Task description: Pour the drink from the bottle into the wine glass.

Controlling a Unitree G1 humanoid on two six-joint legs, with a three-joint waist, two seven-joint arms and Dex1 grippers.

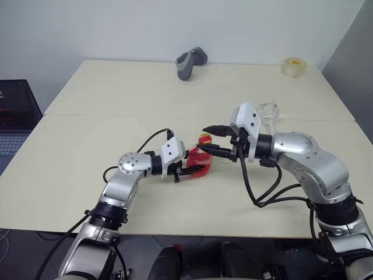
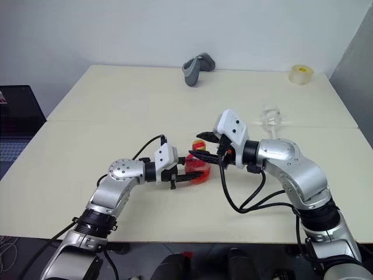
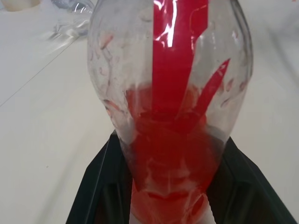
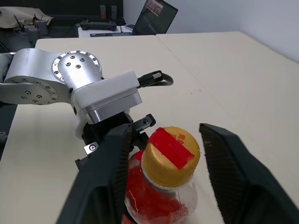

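Clear plastic bottle (image 4: 163,186), yellow round cap (image 4: 170,156), red drink (image 3: 173,172).

You have a cream-coloured table (image 1: 87,146) made of two tops pushed together, with the seam running across the frame just above the middle. On the far top, at upper centre, a grey handheld device (image 1: 190,63) lies on its side. At the upper right corner sits a roll of yellowish tape (image 1: 294,67). Right of centre, close to the seam, the wine glass (image 2: 270,119) lies on its side. At the middle of the near top you see the bottle (image 1: 200,158), yellow cap up, with red drink (image 3: 173,168) in its lower part; whether its base rests on the table cannot be told.
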